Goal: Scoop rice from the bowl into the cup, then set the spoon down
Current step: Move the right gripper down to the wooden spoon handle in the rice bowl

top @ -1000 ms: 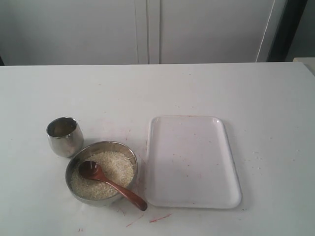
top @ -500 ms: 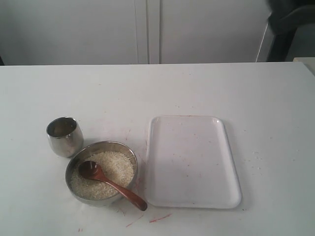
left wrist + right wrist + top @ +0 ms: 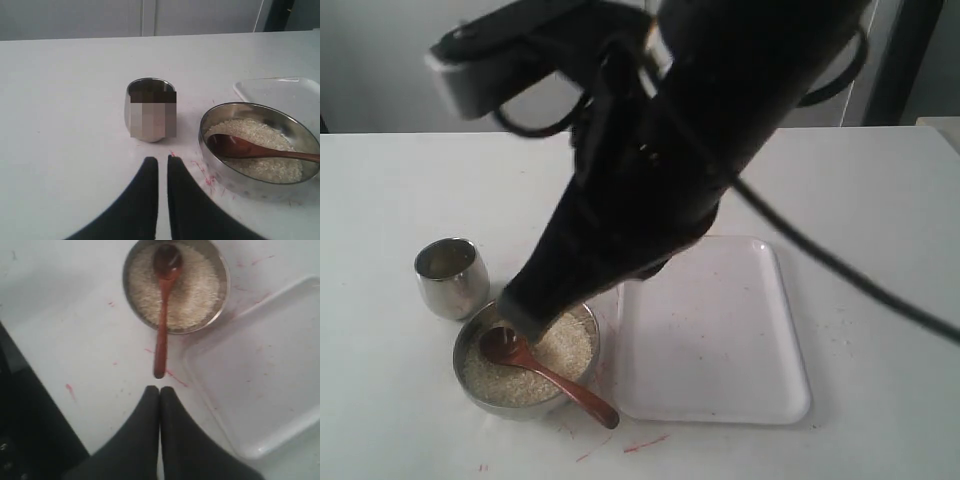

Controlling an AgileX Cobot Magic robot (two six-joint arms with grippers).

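Note:
The steel bowl [image 3: 462, 362] stands at the front left of the table, holding white rice [image 3: 560, 348]. The brown wooden spoon [image 3: 552, 379] lies in it, scoop on the rice and handle over the rim. The steel cup [image 3: 450, 277] stands just behind and left of the bowl. My right gripper [image 3: 159, 389] is shut and empty, hanging above the table just short of the handle end of the spoon [image 3: 161, 330]. In the exterior view its dark arm [image 3: 650, 190] slants down across the bowl's far side. My left gripper [image 3: 163, 160] is slightly open and empty, low near the cup [image 3: 150, 110] and bowl [image 3: 235, 177].
A white plastic tray [image 3: 720, 340] lies right of the bowl, close to its rim. Red marks dot the table around the bowl. A black cable [image 3: 850, 285] from the right arm crosses over the tray's far right corner.
The right arm has swung in from the upper right and now covers the middle of the exterior view, reaching over the bowl. Bowl, spoon, cup and tray have not moved.

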